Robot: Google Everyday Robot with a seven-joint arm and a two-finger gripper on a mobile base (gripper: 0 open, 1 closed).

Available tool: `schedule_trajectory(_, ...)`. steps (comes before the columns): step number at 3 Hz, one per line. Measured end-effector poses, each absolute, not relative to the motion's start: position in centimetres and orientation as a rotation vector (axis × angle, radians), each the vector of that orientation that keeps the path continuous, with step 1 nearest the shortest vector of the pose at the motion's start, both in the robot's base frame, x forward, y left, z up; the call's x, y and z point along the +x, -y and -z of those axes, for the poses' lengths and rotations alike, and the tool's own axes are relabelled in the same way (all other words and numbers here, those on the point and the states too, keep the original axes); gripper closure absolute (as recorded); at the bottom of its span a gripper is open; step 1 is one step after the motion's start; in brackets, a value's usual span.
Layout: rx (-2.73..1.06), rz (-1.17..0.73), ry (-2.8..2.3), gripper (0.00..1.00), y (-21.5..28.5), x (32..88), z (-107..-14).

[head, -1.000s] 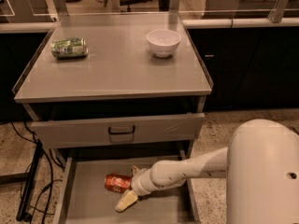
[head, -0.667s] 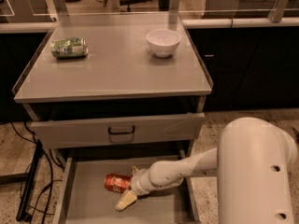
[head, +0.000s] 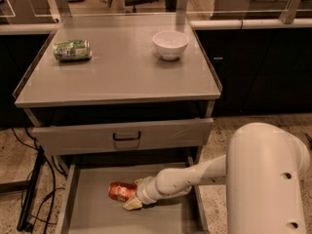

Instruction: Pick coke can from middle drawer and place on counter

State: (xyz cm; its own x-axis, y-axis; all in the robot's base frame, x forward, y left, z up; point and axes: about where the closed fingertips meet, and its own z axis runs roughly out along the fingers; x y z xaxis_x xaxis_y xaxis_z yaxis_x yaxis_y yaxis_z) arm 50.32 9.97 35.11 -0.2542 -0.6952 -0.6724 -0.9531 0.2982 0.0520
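Note:
The coke can (head: 119,191) lies on its side on the floor of the open middle drawer (head: 90,206), left of centre. My gripper (head: 136,194) reaches into the drawer from the right, at the can's right end. It is open, with one fingertip (head: 132,205) in front of the can and the other behind it. The can rests on the drawer floor. The counter (head: 122,77) is the grey cabinet top above the drawer.
A green can (head: 71,49) lies on its side at the counter's back left. A white bowl (head: 170,44) stands at the back right. The shut upper drawer front with a black handle (head: 126,136) overhangs the open drawer. Cables (head: 29,194) lie on the floor at the left.
My gripper has sunk a little and begun to close around the can's right end. The can has not moved.

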Motion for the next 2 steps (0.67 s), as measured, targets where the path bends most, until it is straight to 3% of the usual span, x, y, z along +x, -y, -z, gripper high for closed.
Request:
schedule_trajectory(1,-1.463,-0.627,-2.033,0.62,-9.98,50.31,-35.1)
schedule_trajectory(2,-1.463,-0.627,-2.033,0.93,-9.98,50.31,-35.1)
